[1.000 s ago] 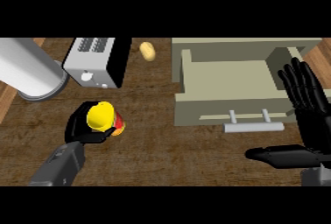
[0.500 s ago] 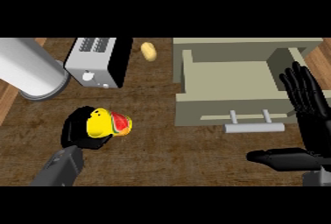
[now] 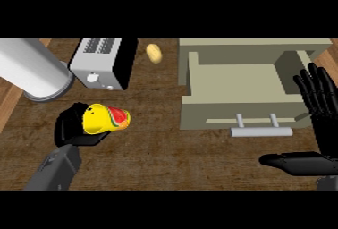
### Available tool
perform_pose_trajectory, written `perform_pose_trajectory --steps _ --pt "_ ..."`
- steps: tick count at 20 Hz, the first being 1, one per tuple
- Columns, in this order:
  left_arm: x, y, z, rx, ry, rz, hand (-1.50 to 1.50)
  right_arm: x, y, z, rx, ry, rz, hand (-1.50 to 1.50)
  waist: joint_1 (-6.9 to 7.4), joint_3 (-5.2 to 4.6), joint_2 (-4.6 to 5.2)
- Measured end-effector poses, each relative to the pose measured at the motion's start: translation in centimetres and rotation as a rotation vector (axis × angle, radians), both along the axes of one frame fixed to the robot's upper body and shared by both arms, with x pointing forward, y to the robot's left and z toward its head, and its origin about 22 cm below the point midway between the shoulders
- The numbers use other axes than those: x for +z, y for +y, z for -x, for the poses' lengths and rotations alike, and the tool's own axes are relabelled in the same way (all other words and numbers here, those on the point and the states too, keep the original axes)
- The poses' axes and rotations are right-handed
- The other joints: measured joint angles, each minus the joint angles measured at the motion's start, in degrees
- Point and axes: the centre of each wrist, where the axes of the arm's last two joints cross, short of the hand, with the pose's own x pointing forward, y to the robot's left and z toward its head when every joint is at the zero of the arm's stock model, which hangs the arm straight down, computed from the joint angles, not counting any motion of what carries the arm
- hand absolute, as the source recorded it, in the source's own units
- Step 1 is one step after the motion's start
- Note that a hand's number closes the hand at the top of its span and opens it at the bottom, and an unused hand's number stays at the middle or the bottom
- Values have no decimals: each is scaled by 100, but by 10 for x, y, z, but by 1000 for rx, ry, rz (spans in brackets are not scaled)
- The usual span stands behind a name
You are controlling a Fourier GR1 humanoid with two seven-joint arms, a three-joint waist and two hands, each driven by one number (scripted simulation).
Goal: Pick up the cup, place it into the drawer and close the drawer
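**Yellow cup in the left hand, drawer standing open**

The left hand [image 3: 74, 127] sits at the left of the counter [image 3: 171, 147], its black fingers and thumb curled round a yellow cup [image 3: 102, 119]; the cup lies tilted on its side within that grasp, its rim pointing left and its side showing a red and green pattern (something like a watermelon slice); the grey forearm runs from the hand down to the near left edge of the view.

The drawer [image 3: 247, 87] is at the far right, pulled out toward the near side; its beige interior is exposed from above; a pale bar handle [image 3: 260, 130] on two short posts projects from its near face. The cup is well apart from the drawer, to its left and a little nearer.

The right hand [image 3: 317, 112] shows at the right edge, fingers straight and spread, pointing to the far side, over the drawer's right wall; its thumb [image 3: 290, 162] juts left, nearer than the handle; it grips nothing.

Far left, a large white cylinder [image 3: 33, 69] lies across the corner; just to its right stands a grey toaster [image 3: 102, 62]; a small tan potato-like lump [image 3: 154, 53] rests between the toaster and the drawer.
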Motion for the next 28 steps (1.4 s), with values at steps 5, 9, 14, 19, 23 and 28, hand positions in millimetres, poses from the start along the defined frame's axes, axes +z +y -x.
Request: perform_pose_trajectory --steps 5,9,14,19,23,28 --pt "25 -16 -24 -83 -85 -33 150 4 -2 2 -13 10 -1 -150 71 10 -36" --pt "62 -44 -54 -145 -176 -60 150 7 -5 4 -25 4 -2 -150 107 16 -57" --pt "113 -83 -79 -193 -253 -107 150 1 -11 6 -36 7 4 -150 124 18 -61" --pt "169 -129 -94 -254 -283 -149 150 -2 -11 9 -34 10 3 -150 101 18 -56" --pt "212 -153 -98 -279 -285 -194 150 -4 -12 8 -34 9 -1 -150 89 16 -47" --pt "246 -194 -105 -290 -270 -248 150 -6 -14 5 -21 4 -2 -150 24 14 -28"
